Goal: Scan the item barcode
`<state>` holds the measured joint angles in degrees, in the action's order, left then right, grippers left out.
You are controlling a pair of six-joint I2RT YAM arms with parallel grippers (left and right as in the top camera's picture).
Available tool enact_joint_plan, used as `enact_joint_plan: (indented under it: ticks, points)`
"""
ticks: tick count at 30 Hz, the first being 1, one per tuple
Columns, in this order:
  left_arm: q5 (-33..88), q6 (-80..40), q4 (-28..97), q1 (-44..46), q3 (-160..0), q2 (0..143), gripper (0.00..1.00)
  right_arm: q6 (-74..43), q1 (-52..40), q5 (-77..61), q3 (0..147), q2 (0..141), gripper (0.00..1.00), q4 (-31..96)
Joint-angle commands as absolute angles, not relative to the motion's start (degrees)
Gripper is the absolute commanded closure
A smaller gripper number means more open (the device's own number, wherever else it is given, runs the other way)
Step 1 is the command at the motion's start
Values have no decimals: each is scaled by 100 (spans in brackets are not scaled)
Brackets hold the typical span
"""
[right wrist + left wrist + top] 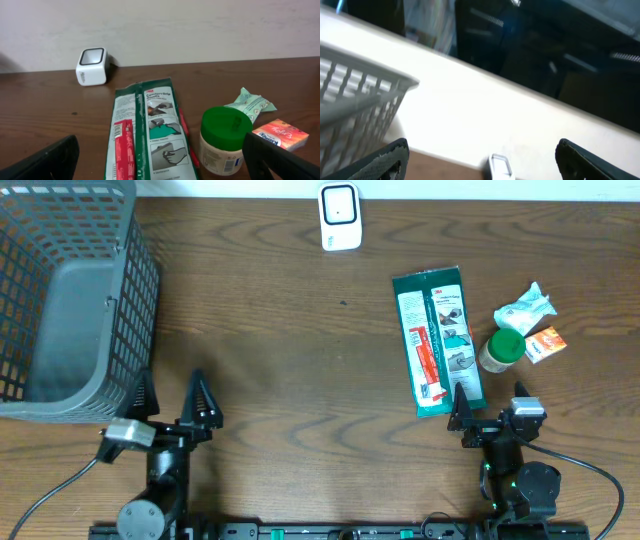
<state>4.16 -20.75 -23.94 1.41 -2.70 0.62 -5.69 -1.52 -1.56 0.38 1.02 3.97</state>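
Wood table (50, 110) | green pack (150, 135) — "3M Comfort Grip" | orange carton (280, 136) — script unclear

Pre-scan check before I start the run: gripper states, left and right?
Left gripper: open, holding nothing.
Right gripper: open, holding nothing.

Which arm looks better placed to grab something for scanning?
Right. The right hand is open, close beside the glove packet and green-lidded jar. The left hand, also open, is over by the grey basket, far from every item.
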Motion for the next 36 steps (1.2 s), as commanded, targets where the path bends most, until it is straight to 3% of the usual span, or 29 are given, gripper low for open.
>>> enact_joint_plan:
  ticks: [1, 7, 12, 18, 36]
  points:
    - [443, -1977, -2211, 169, -23, 10, 7, -637, -82, -180, 32, 86, 1, 416]
    - [381, -1730, -819, 169, -23, 10, 7, -637, -82, -180, 32, 86, 1, 416]
    - [434, -655, 12, 169, -23, 10, 7, -637, -82, -180, 32, 86, 1, 416]
    - [1127, 760, 287, 169, -23, 10, 7, -637, -82, -180, 32, 86, 1, 416]
    - [1153, 832, 290, 169, -23, 21, 7, -637, -82, -180, 32, 86, 1, 416]
